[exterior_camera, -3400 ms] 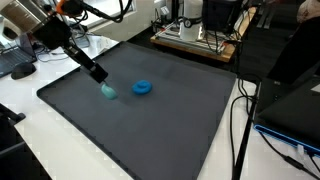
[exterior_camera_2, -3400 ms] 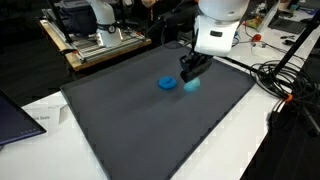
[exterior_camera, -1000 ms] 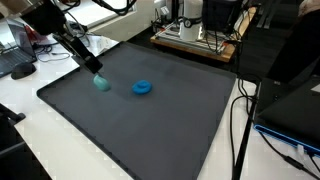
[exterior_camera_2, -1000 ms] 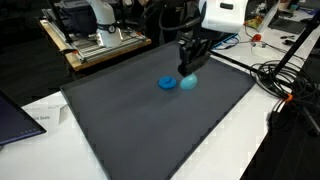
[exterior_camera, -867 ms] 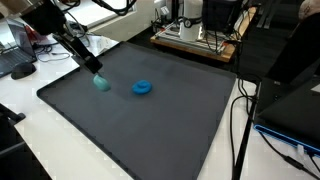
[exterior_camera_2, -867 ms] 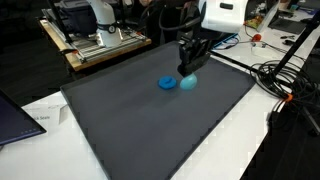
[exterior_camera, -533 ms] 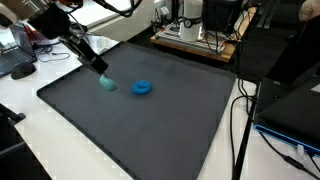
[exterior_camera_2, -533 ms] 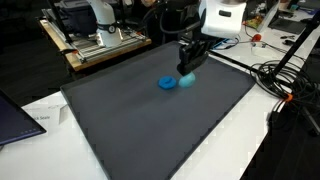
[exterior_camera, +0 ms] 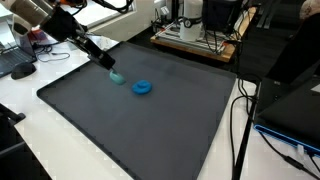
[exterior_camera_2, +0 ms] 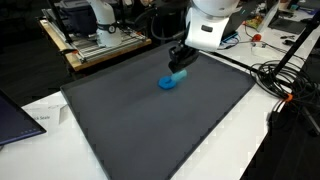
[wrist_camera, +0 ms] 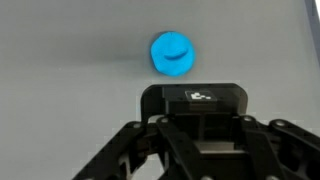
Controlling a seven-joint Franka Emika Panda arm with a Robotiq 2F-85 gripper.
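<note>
pinching a pale teal lump (exterior_camera: 116, 78) at its tip, the gripper (exterior_camera: 111, 70) has its fingers about half open, clamped on it and slants down over the mat (exterior_camera: 150, 130), close to the mat's far corner. whether the lump touches the mat cannot be told. a blue disc (exterior_camera: 142, 87) lies flat on the mat just beside the lump, toward the mat's middle, the nearest thing in the arm's path. in the wrist view the disc (wrist_camera: 172, 54) sits beyond the gripper's dark body, and the fingertips are hidden. off the mat, on the white table (exterior_camera: 20, 100), black cables (exterior_camera: 240, 115) run along one mat edge. a laptop (exterior_camera_2: 14, 112) lies by a mat corner, and a wooden rack (exterior_camera: 195, 40) stands past the mat's far edge.
</note>
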